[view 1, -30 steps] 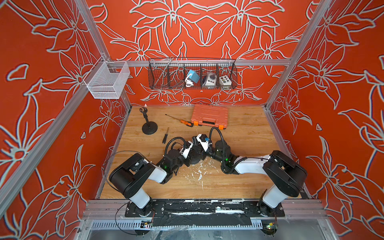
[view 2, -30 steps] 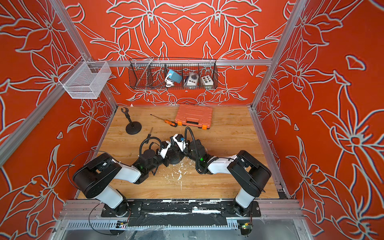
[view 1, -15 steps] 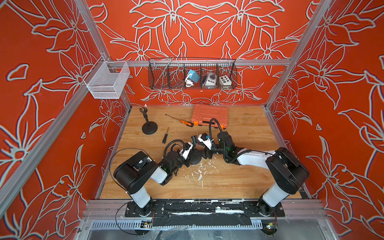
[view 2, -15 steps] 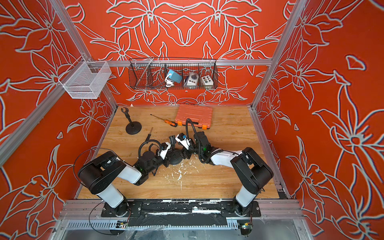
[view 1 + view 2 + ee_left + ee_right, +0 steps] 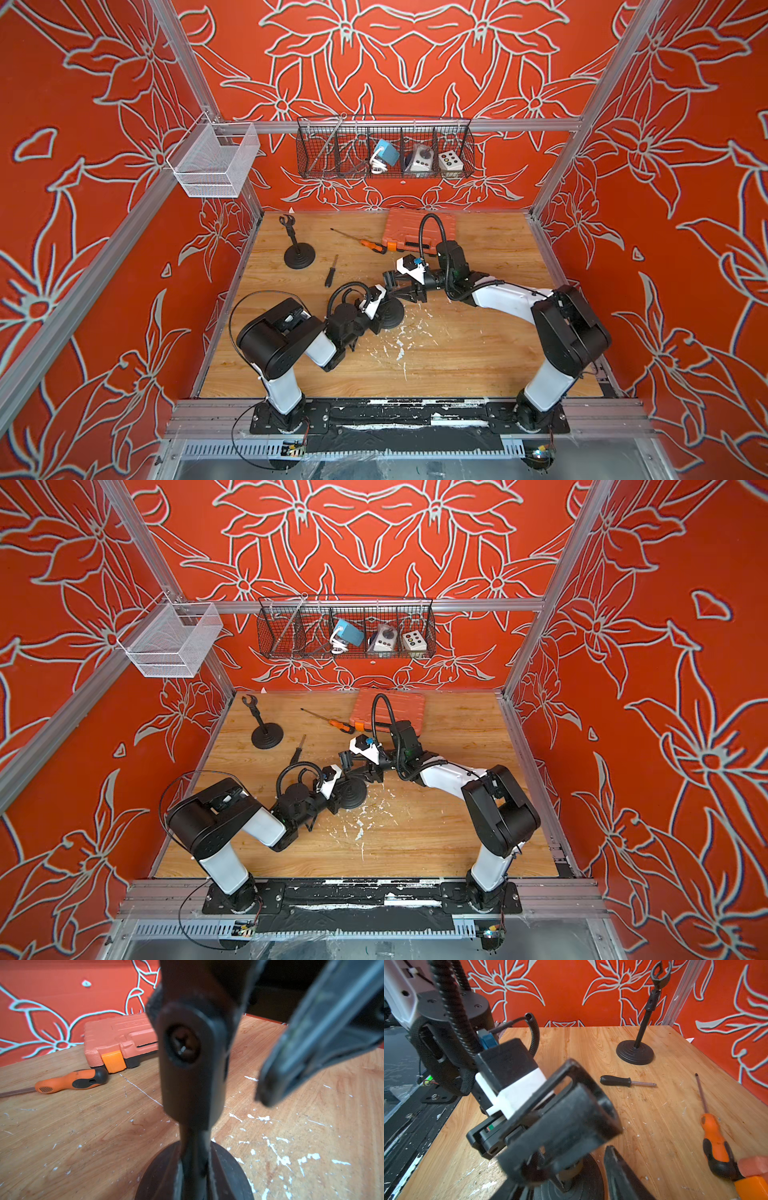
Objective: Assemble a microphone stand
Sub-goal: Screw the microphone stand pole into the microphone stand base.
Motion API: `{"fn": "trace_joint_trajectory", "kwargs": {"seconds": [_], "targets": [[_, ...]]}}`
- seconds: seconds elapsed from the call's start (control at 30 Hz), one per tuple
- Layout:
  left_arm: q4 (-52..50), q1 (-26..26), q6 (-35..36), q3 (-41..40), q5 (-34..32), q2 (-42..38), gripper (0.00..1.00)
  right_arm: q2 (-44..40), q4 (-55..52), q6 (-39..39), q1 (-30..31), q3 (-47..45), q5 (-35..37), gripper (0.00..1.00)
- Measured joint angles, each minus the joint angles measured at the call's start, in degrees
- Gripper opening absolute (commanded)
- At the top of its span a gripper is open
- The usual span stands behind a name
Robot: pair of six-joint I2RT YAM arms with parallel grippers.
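Note:
A black microphone stand stands upright mid-table on its round base (image 5: 392,318) (image 5: 354,794). My left gripper (image 5: 383,309) is shut on its thin pole (image 5: 194,1159) just above the base. The pole's joint with a cross-head screw (image 5: 182,1047) fills the left wrist view. On top sits the black clip (image 5: 560,1126) (image 5: 390,277). My right gripper (image 5: 405,291) hovers at the clip, open. One of its fingers (image 5: 620,1176) (image 5: 311,1043) stands clear beside the stand, with bare wood showing in the gap.
A second, assembled stand (image 5: 298,259) (image 5: 635,1053) stands at the back left. A black screwdriver (image 5: 330,272) and an orange-handled screwdriver (image 5: 372,245) lie behind the arms. An orange tool case (image 5: 409,226) sits by the back wall, under a wire basket (image 5: 384,149).
The right arm's wrist has swung toward the back, and its jaws have come apart. The left gripper has kept its hold on the stand.

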Motion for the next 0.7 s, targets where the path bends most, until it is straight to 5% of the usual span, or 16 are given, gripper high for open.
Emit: {"fn": "trace_joint_trajectory", "kwargs": {"seconds": [0.27, 0.4, 0.57, 0.7], "targets": [[0.4, 0.0, 0.2, 0.0, 0.3, 0.3, 0.14, 1.7, -2.1, -0.9, 0.2, 1.6, -2.5, 0.24], [0.4, 0.0, 0.0, 0.2, 0.4, 0.5, 0.18, 1.9, 0.2, -0.8, 0.1, 0.9, -2.6, 0.00], [-1.1, 0.0, -0.4, 0.3, 0.5, 0.6, 0.33, 1.7, 6.5, 1.8, 0.4, -2.2, -1.8, 0.00], [-2.8, -0.2, -0.5, 0.3, 0.5, 0.4, 0.40, -1.0, 9.1, 4.2, 2.9, -5.2, 6.1, 0.00]]}}
